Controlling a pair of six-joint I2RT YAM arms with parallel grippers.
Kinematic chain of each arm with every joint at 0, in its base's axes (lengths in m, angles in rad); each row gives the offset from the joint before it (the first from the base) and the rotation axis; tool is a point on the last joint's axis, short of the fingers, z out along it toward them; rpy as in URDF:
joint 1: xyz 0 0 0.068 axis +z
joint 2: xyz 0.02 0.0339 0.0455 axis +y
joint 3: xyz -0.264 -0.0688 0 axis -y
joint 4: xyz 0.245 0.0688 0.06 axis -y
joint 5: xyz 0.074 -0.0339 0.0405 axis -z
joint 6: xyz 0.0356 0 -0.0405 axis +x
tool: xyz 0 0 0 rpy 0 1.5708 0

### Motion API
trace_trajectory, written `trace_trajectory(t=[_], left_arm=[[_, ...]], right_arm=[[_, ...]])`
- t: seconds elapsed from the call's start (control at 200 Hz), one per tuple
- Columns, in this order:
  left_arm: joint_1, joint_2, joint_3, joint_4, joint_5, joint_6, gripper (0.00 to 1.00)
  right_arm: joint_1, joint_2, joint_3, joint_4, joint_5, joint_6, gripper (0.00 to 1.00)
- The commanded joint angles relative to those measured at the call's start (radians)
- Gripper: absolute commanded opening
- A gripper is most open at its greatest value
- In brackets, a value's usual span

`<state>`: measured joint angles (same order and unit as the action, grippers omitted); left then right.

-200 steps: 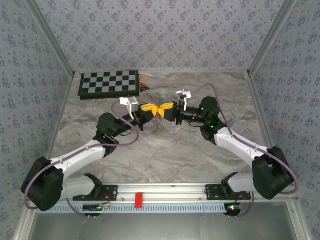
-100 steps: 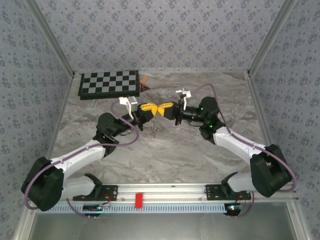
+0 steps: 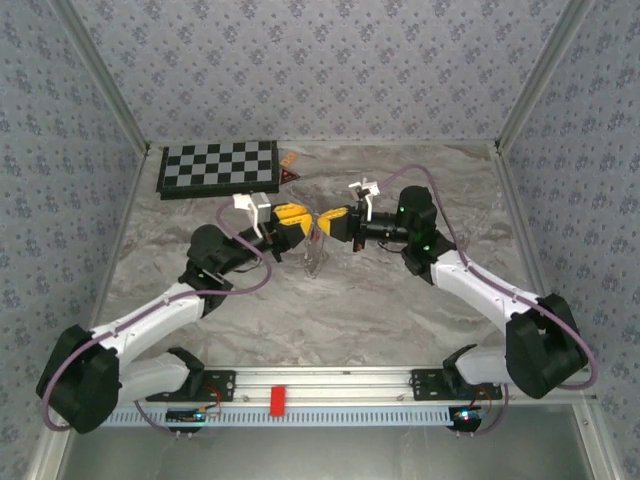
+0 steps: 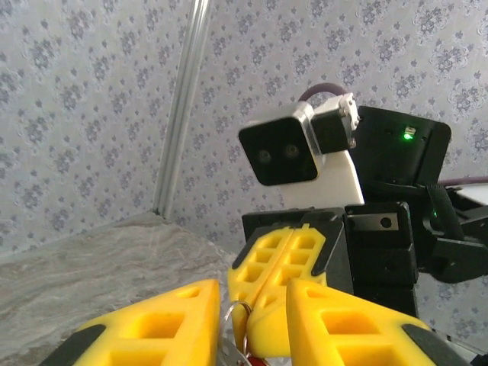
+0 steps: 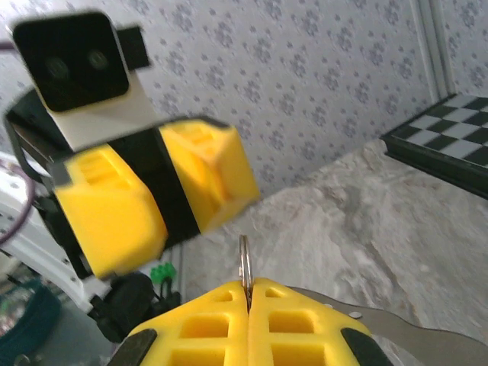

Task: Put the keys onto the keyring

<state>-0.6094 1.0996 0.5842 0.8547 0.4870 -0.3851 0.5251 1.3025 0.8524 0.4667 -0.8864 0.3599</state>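
Marbled table (image 3: 380, 300) below, action mid-air at centre: right gripper (image 5: 248, 297) is clamped tight on the keyring (image 5: 243, 263), ring edge-up from its tips. Left gripper (image 4: 253, 324) faces it, jaws slightly parted, gripping nothing.

no legible text, labels or numbers

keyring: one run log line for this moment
left gripper: jaws open | right gripper: jaws shut on keyring | keyring: edge-on, held above table
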Motion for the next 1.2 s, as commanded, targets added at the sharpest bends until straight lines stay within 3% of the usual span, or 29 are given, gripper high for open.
trace_trajectory(t=[0.0, 0.34, 0.63, 1.194], left_arm=[[0.019, -0.05, 0.028, -0.091, 0.049, 0.054, 0.34], [0.045, -0.088, 0.066, -0.349, 0.163, 0.22, 0.32], [0.054, -0.097, 0.064, -0.435, 0.233, 0.304, 0.3], [0.054, -0.061, 0.082, -0.503, 0.361, 0.38, 0.31]], right_arm=[[0.001, -0.055, 0.101, -0.331, 0.005, -0.245, 0.0], [0.042, -0.024, 0.329, -0.904, 0.156, -0.578, 0.0], [0.103, 0.062, 0.58, -1.326, 0.314, -0.843, 0.0], [0.187, 0.198, 0.754, -1.482, 0.351, -0.959, 0.0]])
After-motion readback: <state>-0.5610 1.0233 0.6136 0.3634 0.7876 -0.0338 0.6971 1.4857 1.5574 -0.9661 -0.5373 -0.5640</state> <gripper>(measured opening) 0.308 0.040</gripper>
